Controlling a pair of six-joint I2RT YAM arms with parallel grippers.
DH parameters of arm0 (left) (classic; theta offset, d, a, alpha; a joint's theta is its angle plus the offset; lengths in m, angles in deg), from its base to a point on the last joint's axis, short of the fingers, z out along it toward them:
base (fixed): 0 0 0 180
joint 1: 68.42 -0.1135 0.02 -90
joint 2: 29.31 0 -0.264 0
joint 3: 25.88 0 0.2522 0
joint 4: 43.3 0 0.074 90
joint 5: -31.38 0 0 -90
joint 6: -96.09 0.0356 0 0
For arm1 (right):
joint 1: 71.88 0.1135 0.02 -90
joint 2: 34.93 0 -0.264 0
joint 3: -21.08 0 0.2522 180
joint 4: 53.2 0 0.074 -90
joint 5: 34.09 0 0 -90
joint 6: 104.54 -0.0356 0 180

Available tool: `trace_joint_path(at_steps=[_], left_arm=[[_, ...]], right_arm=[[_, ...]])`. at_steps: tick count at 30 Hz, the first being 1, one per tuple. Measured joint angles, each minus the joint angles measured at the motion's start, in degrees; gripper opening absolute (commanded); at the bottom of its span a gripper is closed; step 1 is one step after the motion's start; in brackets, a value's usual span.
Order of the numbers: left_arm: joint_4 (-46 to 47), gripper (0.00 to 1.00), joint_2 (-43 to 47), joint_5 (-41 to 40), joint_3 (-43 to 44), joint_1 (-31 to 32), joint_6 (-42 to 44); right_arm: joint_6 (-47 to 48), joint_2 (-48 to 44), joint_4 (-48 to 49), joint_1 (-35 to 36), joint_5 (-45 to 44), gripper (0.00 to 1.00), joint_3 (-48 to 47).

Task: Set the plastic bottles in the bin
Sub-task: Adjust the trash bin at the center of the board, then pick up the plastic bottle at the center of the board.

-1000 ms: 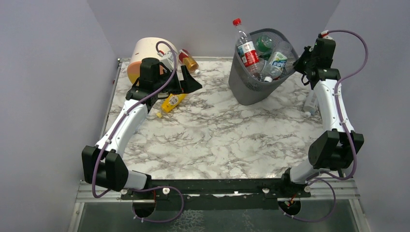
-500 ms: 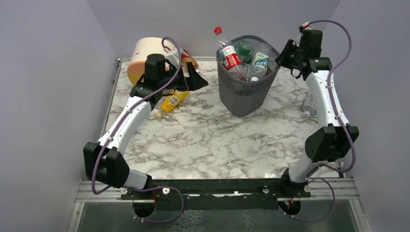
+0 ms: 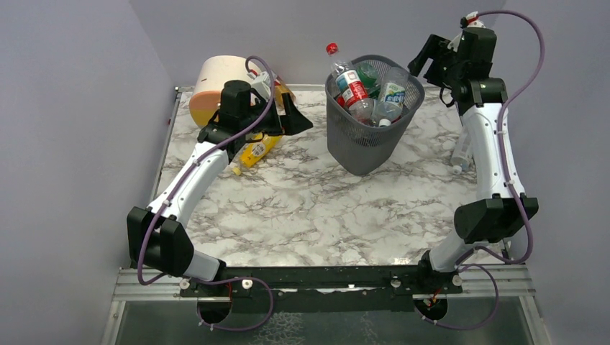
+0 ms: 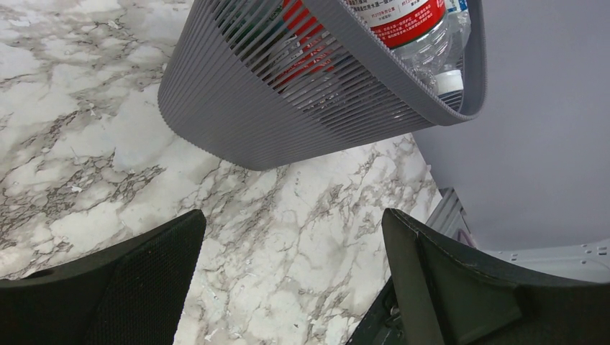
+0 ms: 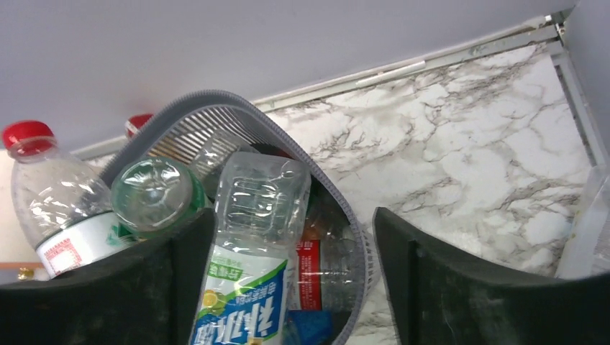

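Overhead and wrist views of the marble table (image 3: pixel 324 208). The left gripper (image 3: pixel 298 115) hovers with its fingers (image 4: pixel 108 287) spread wide and nothing between them. Ahead of it, across a bare strip of table, stands the bin (image 3: pixel 363 144). No object lies between the two.

Just under the left gripper, on its near side, a yellow bottle (image 3: pixel 257 149) lies flat with its long axis slanting across the table. Behind the gripper sits the round drawer unit (image 3: pixel 208 79). An orange bottle (image 3: pixel 283 92) lies against the unit, partly hidden by the arm.

The right gripper (image 3: pixel 426 63) hangs above the bin's far-right rim with its jaws parted, gripping nothing. In the wrist view a gap shows between the bottle below and one finger.

- **Green-labelled bottle (image 5: pixel 255 237):** directly below the right gripper, inside the bin, with its long axis near upright and its base turned up toward the fingers.
- **Green bottle (image 5: pixel 155 194):** beside it, also base-up.
- **Red-capped bottle (image 3: pixel 349 79):** beyond these, clear with a red label. It stands steeply with its cap uppermost and leans out over the far-left rim (about half its length clears the mesh).

Other bottles fill the bin beneath these, but their poses cannot be made out. A clear bottle (image 3: pixel 460 154) lies on the table outside the bin, well below the right gripper and close beside that arm's forearm.
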Motion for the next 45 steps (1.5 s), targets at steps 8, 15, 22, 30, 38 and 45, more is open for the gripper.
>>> trace_joint_path(at_steps=[8, 15, 22, 30, 38, 45], left_arm=[[-0.96, 0.99, 0.15, -0.68, 0.22, 0.02, 1.22], [-3.61, 0.99, 2.23, -1.2, 0.22, 0.0, 3.15], [-4.17, 0.99, 8.39, -1.66, -3.37, -1.4, 4.59], [-3.5, 0.99, 9.31, -0.26, -9.05, -3.06, 4.59], [-2.64, 0.99, 9.31, 2.32, -9.9, -5.07, 4.83], [-1.33, 0.99, 9.11, 3.82, -10.73, -6.34, 5.01]], right_arm=[[0.57, -4.35, 0.09, 0.13, -12.04, 1.0, 1.4], [0.28, -7.65, 0.17, -0.63, -20.96, 1.0, 9.22], [-3.06, -7.48, -1.25, -1.86, -25.22, 1.0, 23.56], [-5.64, -7.63, -0.66, -3.45, -30.64, 0.99, 35.15], [-5.38, -4.59, 6.62, -17.16, -26.84, 0.96, 38.95], [-3.93, 3.41, 11.08, -19.93, -23.98, 0.97, 39.01]])
